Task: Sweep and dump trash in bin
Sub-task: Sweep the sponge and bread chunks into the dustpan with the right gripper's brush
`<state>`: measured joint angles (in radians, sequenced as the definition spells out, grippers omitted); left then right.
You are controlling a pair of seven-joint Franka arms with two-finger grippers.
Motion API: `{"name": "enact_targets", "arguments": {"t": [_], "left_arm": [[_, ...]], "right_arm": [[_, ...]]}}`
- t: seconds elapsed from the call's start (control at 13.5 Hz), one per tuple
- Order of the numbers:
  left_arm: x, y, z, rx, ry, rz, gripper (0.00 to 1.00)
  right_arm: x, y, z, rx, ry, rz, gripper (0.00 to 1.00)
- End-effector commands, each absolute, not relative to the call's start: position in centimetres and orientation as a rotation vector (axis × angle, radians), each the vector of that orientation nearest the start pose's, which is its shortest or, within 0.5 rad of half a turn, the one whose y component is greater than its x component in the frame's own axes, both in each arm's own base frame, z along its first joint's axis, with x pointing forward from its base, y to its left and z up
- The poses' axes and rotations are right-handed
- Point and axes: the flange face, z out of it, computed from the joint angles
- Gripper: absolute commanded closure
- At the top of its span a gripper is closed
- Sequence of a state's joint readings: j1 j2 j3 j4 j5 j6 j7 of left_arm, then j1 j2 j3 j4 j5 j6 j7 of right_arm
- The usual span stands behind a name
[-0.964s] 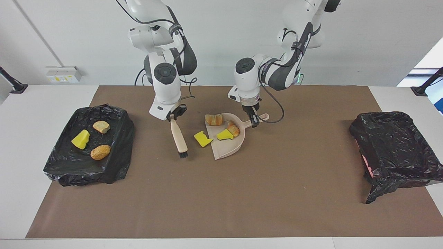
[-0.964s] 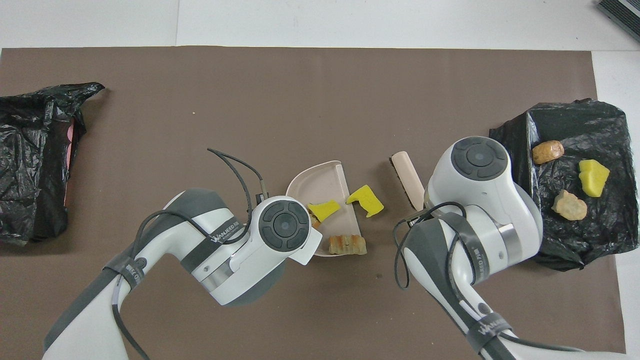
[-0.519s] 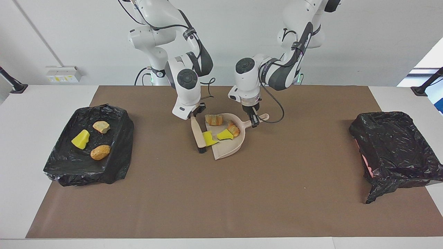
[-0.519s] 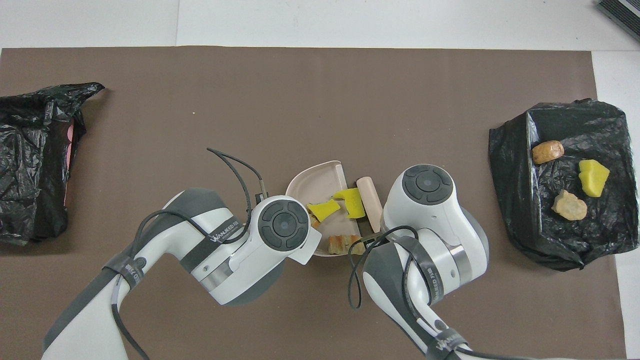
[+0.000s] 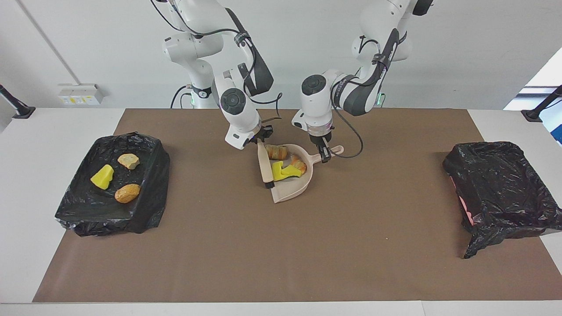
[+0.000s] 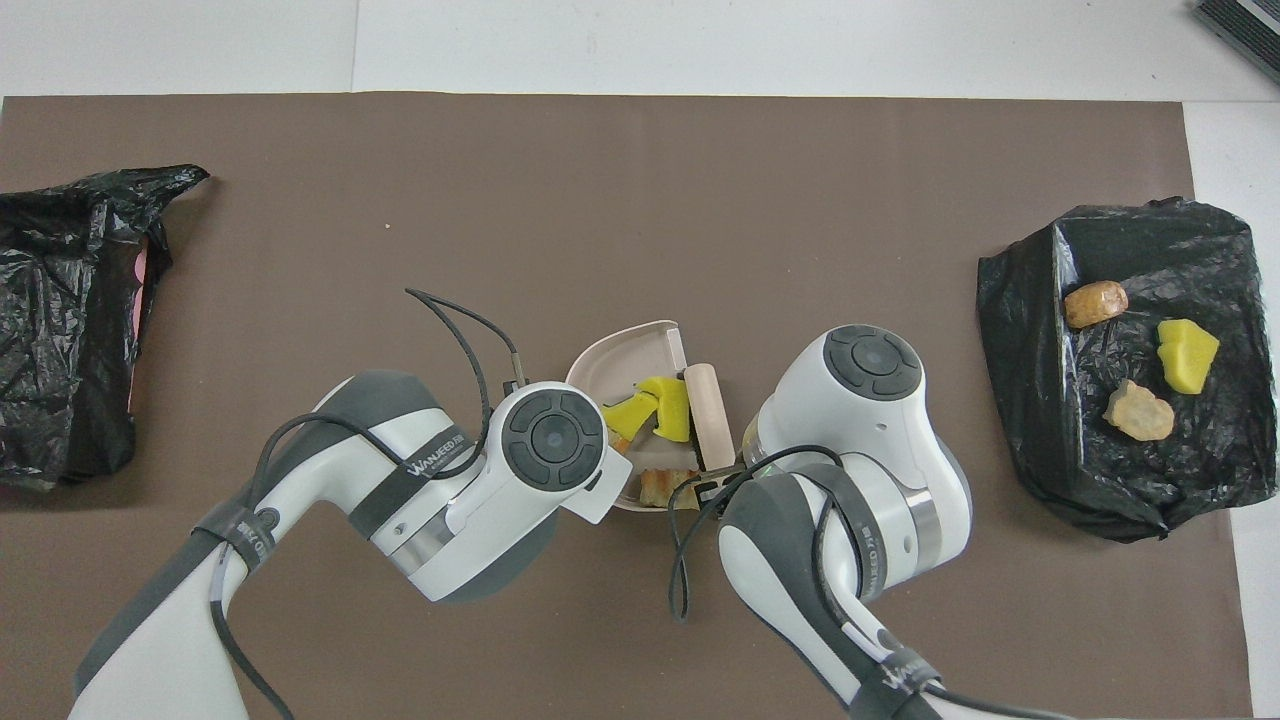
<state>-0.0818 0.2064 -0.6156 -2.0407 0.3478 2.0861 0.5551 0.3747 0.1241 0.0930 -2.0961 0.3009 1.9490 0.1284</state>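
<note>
1. Left gripper [image 5: 325,156]: fingers clamping the handle of the beige plastic dustpan [image 5: 293,188] on the worktop.
2. Right gripper [image 5: 259,139]: fingers clamping the tan-handled brush [image 5: 264,166], long axis lying along the pan's open lip.
3. Yellow foam wedges [image 5: 281,170] and bread-like lumps [image 5: 277,152]: sitting inside the pan.
4. Black-lined bin [image 5: 500,188]: standing at the left arm's end, well apart.

A beige dustpan [image 5: 290,189] holds bright yellow wedges [image 5: 281,170] and orange-brown lumps [image 5: 277,152], with a beige brush [image 5: 264,166] tipped in black bristles at its edge. The mat [image 5: 281,245] is plain brown, both bin liners [image 5: 505,188] glossy black, and the arms white and dark grey.
</note>
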Motion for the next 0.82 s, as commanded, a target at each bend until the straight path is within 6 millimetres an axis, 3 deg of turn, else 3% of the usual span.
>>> {"name": "enact_targets", "arguments": {"t": [0.0,0.22,0.44,0.74], "left_arm": [[45.3,-33.1,35.2,-2.201,1.982,0.146,1.00],[46.0,-32.5,34.9,-2.215,1.979,0.136,1.00],[46.4,-32.2,34.8,-2.200,2.008,0.129,1.00],[47.8,-30.6,35.3,-2.200,2.066,0.129,1.00]], "right_arm": [[47.0,25.5,37.0,-2.909,-0.277,0.481,1.00],[48.2,24.2,40.5,-3.033,-0.386,0.495,1.00],[48.6,23.5,41.5,-3.120,-0.433,0.472,1.00],[47.0,23.6,45.3,-3.172,-0.235,0.469,1.00]]}}
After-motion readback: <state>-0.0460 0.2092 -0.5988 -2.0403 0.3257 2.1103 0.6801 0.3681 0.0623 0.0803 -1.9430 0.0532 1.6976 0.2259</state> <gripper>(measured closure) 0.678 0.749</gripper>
